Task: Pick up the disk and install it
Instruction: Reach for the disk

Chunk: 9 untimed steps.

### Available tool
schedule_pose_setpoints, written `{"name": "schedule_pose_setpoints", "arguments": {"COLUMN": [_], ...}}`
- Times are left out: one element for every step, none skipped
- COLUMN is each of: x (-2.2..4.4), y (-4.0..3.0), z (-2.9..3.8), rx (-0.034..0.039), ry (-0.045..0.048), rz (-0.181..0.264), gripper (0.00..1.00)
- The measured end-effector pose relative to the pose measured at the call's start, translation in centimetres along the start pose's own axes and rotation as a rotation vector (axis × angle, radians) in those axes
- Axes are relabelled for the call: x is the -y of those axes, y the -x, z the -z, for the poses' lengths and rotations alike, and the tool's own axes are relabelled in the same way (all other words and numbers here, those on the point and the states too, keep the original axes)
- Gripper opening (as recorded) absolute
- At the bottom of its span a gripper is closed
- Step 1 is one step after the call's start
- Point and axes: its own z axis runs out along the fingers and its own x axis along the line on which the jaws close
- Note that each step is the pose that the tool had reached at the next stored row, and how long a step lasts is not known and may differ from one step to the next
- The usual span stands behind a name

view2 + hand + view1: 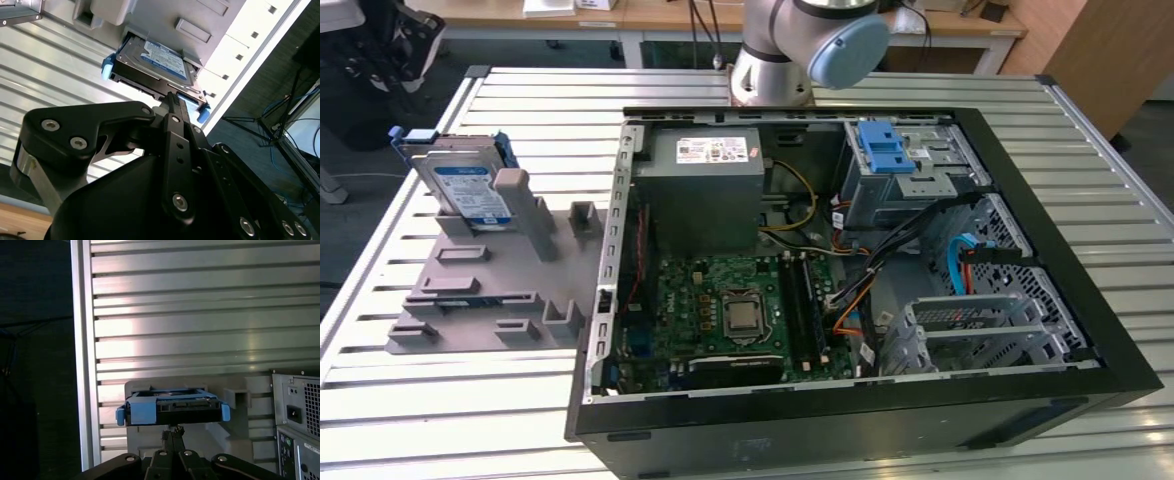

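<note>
In both wrist views the gripper [172, 102] is seen nearest: black linkage, fingers closed tip to tip, nothing held btwn them. In the first wrist view the closed tips [172, 431] are lined up w/ the disk's lower edge. Whether they touch it cannot be told from the wrist views.

Beyond the tips the disk [157, 62] is seen w/ its blue-and-white label up and blue rails along its edges. In the first wrist view it [172, 407] is seen edge-on, connector side toward the camera.

In the exterior view the disk [470, 190] is found at the exterior view's left, stood on edge and slightly tilted in the far end of a grey holder [480, 290]. The holder is laid on the slatted metal table [400, 400], just beside the open PC case [1067, 400].

Inside the case, a green mainboard [720, 310] is seen near the front. A grey PSU box [700, 190] w/ a white sticker and a blue latch [886, 150] are placed further back. Behind the case, the arm [801, 40] is mounted at the table's far side.
</note>
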Motion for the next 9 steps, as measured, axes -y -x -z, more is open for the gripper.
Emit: {"name": "schedule_pose_setpoints", "arguments": {"x": [-0.02, -0.02, -0.02, -0.01, 0.00, 0.01, 0.01, 0.01, 0.02], "y": [-0.11, -0.21, -0.33, -0.44, -0.56, -0.68, -0.81, -0.94, -1.05], "z": [-0.01, -0.02, -0.03, -0.04, -0.06, -0.06, -0.07, -0.08, -0.09], "rx": [0.0000, -0.0001, -0.0003, -0.0003, -0.0003, -0.0004, -0.0005, -0.0004, -0.0004], "ry": [0.0000, 0.0000, 0.0000, 0.0000, 0.0000, 0.0000, 0.0000, 0.0000, 0.0000], "rz": [0.002, 0.004, 0.007, 0.009, 0.011, 0.012, 0.012, 0.012, 0.012], "gripper": [0.11, 0.11, 0.11, 0.11, 0.11, 0.11, 0.11, 0.11, 0.11]}}
